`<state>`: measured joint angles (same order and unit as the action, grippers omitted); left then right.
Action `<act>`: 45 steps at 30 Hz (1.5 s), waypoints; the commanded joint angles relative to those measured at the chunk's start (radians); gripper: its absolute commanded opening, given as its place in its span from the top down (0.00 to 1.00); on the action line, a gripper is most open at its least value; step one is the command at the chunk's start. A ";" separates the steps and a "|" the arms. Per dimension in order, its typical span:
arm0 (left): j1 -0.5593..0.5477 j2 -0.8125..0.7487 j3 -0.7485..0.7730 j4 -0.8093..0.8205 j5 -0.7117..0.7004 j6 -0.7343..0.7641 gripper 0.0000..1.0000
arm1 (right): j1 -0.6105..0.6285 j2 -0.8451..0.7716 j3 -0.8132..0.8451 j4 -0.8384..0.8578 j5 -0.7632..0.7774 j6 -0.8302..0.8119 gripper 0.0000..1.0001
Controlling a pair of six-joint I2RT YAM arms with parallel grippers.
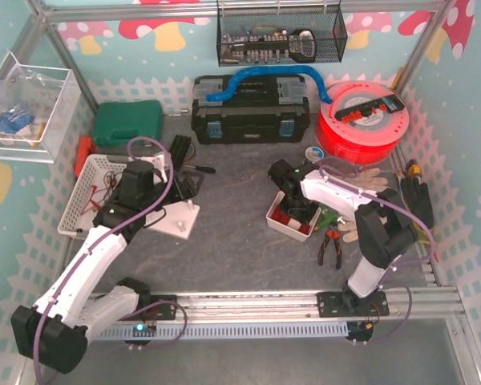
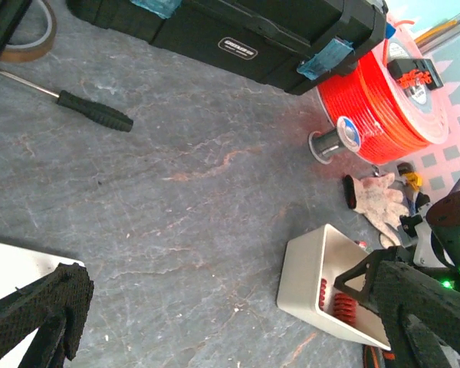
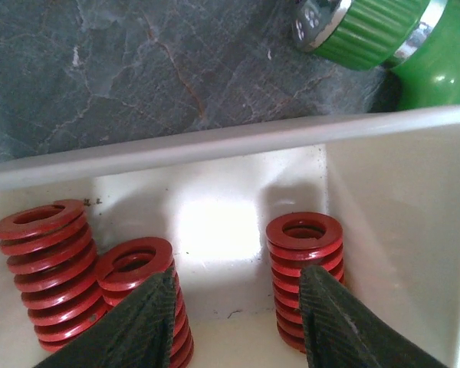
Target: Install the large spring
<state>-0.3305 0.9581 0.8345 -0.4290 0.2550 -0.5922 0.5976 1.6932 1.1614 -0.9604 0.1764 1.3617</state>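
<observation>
Three red springs stand upright in a white box (image 3: 215,142): a wide one at the left (image 3: 42,261), one in the middle (image 3: 134,264) and one at the right (image 3: 303,245). My right gripper (image 3: 238,322) is open and low inside the box; its fingers stand in front of the middle and right springs, with bare box floor between them. In the top view the right gripper (image 1: 289,207) is over the box (image 1: 274,224). My left gripper (image 1: 186,187) is open and empty above a white peg plate (image 1: 175,218). The box (image 2: 314,268) also shows in the left wrist view.
A black toolbox (image 1: 251,119) and a red filament spool (image 1: 361,120) stand at the back. Pliers (image 1: 330,245) and gloves (image 1: 361,178) lie right of the box. A white basket (image 1: 84,192), a green case (image 1: 128,122), a screwdriver (image 2: 84,107) and a green-handled tool (image 3: 383,38) are nearby.
</observation>
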 commanded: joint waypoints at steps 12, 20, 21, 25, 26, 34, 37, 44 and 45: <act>-0.056 -0.008 0.012 -0.004 -0.067 0.076 0.01 | 0.012 -0.006 -0.096 0.030 -0.046 0.080 0.52; -0.074 -0.013 0.026 -0.005 -0.085 0.096 0.01 | 0.012 -0.007 -0.151 0.240 -0.034 -0.003 0.52; -0.076 -0.013 0.026 -0.005 -0.086 0.097 0.01 | 0.012 -0.008 -0.153 0.250 -0.032 -0.010 0.53; -0.078 -0.022 0.020 -0.006 -0.086 0.098 0.01 | 0.011 -0.024 -0.163 0.289 -0.020 -0.057 0.60; -0.077 -0.024 0.018 -0.007 -0.086 0.097 0.01 | 0.012 -0.030 -0.171 0.295 -0.013 -0.063 0.63; -0.077 -0.030 0.008 -0.008 -0.089 0.089 0.01 | 0.012 -0.052 -0.216 0.344 0.001 -0.153 0.68; -0.077 -0.028 0.012 -0.008 -0.088 0.088 0.01 | 0.012 -0.041 -0.216 0.352 0.004 -0.197 0.63; -0.078 -0.023 0.024 -0.008 -0.102 0.082 0.01 | 0.012 -0.057 -0.233 0.381 0.022 -0.273 0.69; -0.078 -0.023 0.024 -0.008 -0.104 0.082 0.01 | 0.012 -0.069 -0.238 0.386 0.029 -0.287 0.71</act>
<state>-0.4026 0.9436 0.8345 -0.4294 0.1719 -0.5159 0.6041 1.6547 0.9512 -0.6151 0.1726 1.1393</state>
